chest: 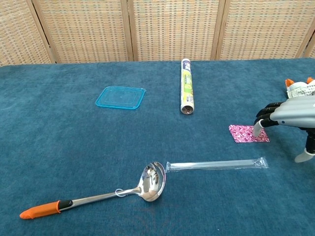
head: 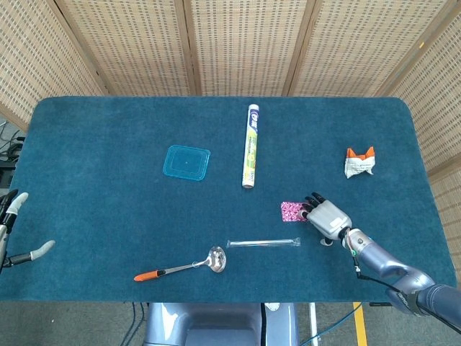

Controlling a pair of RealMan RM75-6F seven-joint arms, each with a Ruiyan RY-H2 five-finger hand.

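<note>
My right hand [head: 328, 217] [chest: 290, 116] hovers low over the right front of the blue table, fingers spread, holding nothing. Its fingertips [chest: 257, 130] reach the right edge of a small pink patterned packet [head: 292, 211] [chest: 247, 133]; contact cannot be judged. A clear wrapped straw [head: 263, 243] [chest: 216, 165] lies just in front of the packet. My left hand [head: 14, 231] shows at the far left edge in the head view, fingers apart and empty, over the table's left edge. A steel ladle with an orange handle [head: 181, 267] [chest: 98, 196] lies at the front.
A blue square lid [head: 186, 162] [chest: 121, 97] lies left of centre. A long roll in a white and green box [head: 251, 145] [chest: 186, 92] lies at the middle. A crumpled white and orange wrapper [head: 359, 163] [chest: 298, 87] sits at the right.
</note>
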